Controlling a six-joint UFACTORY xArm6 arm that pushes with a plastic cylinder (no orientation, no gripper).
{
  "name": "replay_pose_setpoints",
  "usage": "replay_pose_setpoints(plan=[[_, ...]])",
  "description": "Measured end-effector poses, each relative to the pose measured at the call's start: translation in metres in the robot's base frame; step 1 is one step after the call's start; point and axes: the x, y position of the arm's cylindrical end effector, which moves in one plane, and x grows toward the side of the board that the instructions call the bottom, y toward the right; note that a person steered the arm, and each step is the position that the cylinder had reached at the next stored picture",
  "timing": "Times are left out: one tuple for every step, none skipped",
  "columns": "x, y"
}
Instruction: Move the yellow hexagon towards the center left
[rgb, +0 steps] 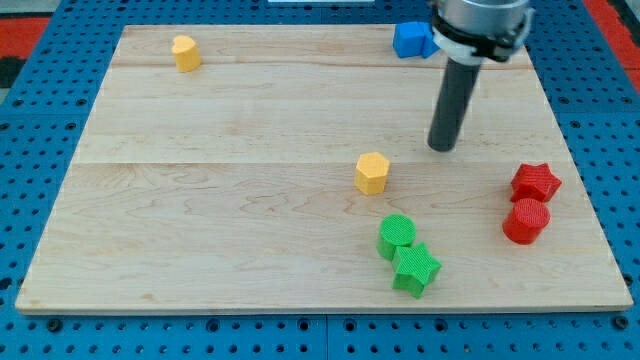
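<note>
The yellow hexagon (371, 172) stands on the wooden board (220, 170), a little right of the middle. My tip (442, 147) rests on the board to the upper right of the hexagon, about a block's width away, not touching it. The dark rod rises from the tip to the arm's end at the view's top. A second yellow block (185, 52) stands near the board's top left corner.
A green cylinder (397, 236) and a green star (415, 268) touch each other below the hexagon. A red star (535, 183) and a red cylinder (526, 221) stand near the right edge. A blue block (411, 39) sits at the top edge, beside the arm.
</note>
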Motion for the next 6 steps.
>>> replay_pose_setpoints(plan=[[0.019,-0.002],[0.023,-0.016],[0.035,-0.040],[0.034,-0.080],[0.034,-0.130],[0.033,-0.174]])
